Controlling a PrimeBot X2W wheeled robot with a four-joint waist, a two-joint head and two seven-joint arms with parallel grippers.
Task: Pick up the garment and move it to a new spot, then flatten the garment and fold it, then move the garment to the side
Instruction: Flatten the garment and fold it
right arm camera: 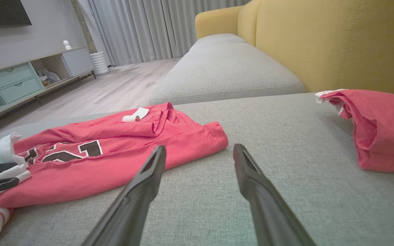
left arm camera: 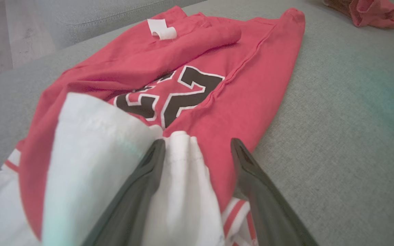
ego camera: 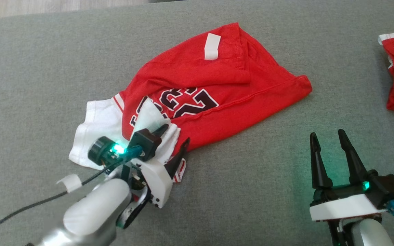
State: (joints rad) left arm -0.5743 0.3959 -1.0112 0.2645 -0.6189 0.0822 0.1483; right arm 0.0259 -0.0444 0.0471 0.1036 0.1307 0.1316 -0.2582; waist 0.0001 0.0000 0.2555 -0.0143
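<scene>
Red rumpled jersey (ego camera: 210, 85), black numerals, left gripper (ego camera: 175, 134) jaws apart, right gripper (ego camera: 327, 134) jaws apart

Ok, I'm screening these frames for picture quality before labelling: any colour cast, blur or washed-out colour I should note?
Head view: a green lamp glow tints the grey cushion beside the right gripper. Left wrist view: on the garment the near white panel is blurred and faintly green, the red washed to pink. Right wrist view: the gripper's near fingers look soft, and the red is pale too.
</scene>
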